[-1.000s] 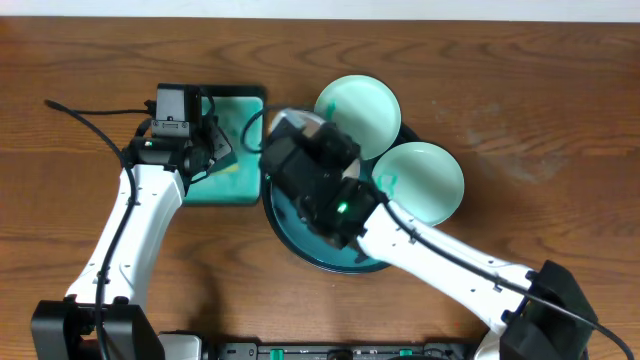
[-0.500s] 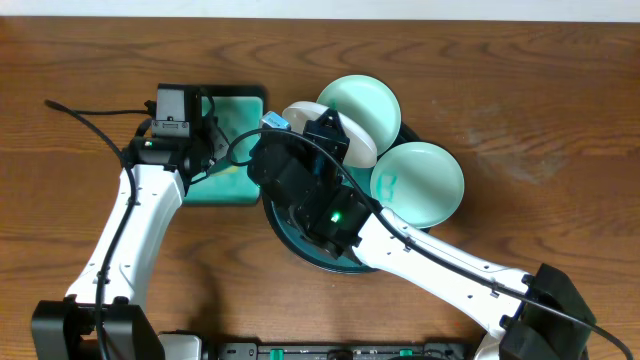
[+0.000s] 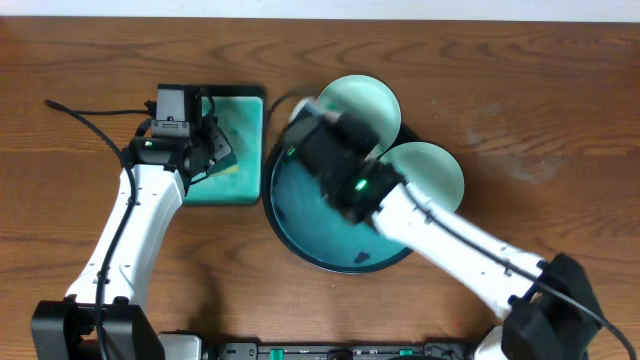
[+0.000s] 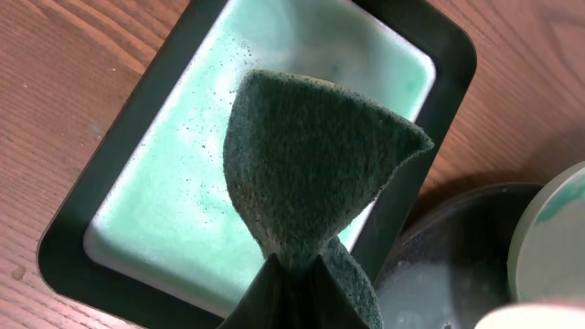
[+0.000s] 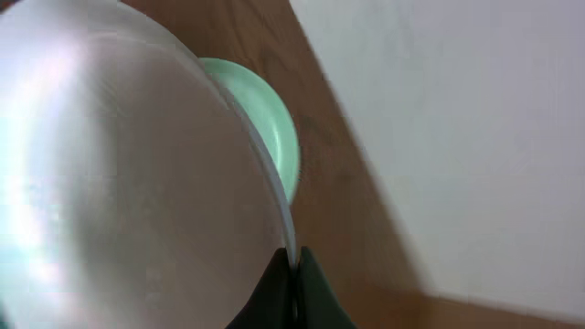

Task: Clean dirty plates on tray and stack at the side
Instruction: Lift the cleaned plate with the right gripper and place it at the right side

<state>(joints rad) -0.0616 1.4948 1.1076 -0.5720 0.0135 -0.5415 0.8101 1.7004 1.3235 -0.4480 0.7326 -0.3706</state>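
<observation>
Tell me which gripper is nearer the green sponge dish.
Left. The left gripper hangs directly over the dish, jaws shut on a dark scouring pad. The right gripper is beside it, above the tray, jaws pinching a plate by its rim.

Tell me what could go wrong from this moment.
1. The right pincer grips the held plate only by its thin rim; it could slip free.
2. A mint plate shows right behind that rim; the two might knock.
3. The left pincer pinches the sponge across its middle; it may drop.
</observation>
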